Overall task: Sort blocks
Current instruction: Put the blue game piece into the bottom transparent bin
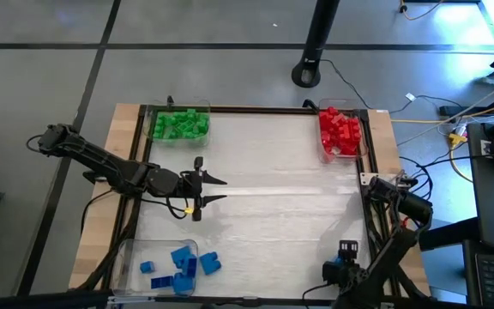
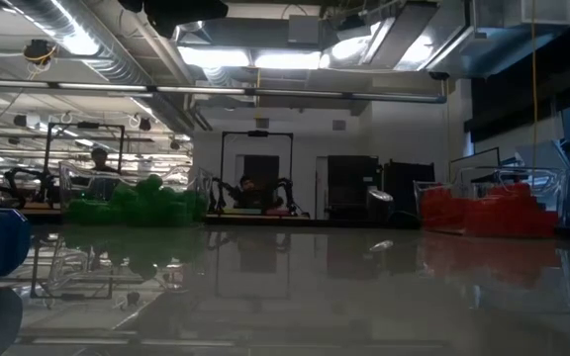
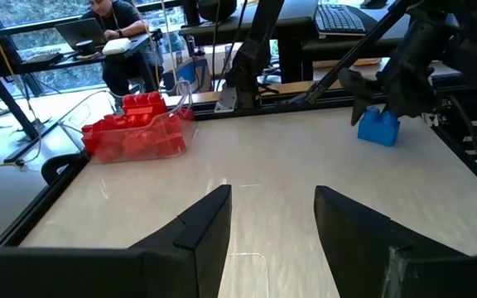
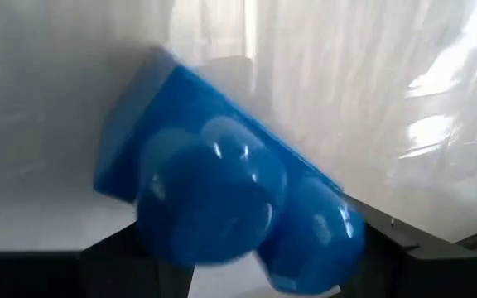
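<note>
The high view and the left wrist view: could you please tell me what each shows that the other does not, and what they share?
Only the high view shows the green studded plastic bricks in their clear tray at the table's far left corner, and the blue bricks in the near left tray.

Only the left wrist view shows a seated person with a laptop beyond the table.

Both show the red studded bricks in their clear plastic tray, the open, empty left gripper, and the right gripper holding a blue brick.

Pale table [image 1: 264,189] with three block-filled trays [image 1: 178,125].
</note>
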Controlling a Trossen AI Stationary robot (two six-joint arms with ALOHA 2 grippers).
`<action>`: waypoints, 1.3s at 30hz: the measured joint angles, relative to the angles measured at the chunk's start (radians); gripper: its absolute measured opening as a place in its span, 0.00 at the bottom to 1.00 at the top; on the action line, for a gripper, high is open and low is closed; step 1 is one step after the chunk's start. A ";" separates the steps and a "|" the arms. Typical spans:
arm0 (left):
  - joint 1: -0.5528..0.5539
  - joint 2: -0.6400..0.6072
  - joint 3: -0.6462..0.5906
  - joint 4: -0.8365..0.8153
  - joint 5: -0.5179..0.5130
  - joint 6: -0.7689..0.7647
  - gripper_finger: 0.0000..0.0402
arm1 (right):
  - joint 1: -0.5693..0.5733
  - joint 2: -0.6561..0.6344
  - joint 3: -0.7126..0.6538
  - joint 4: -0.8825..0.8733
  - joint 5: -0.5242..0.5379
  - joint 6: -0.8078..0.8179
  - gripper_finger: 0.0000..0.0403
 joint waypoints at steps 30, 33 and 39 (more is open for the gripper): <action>0.000 0.000 0.000 -0.032 0.000 -0.019 0.41 | -0.186 0.001 0.183 -0.166 0.176 -0.891 0.57; 0.000 0.000 0.000 -0.032 0.000 -0.016 0.41 | -0.186 0.001 0.183 -0.156 0.201 -0.942 0.57; 0.000 0.000 0.000 -0.032 0.000 -0.013 0.41 | -0.185 -0.010 0.112 -0.032 0.211 -1.037 0.57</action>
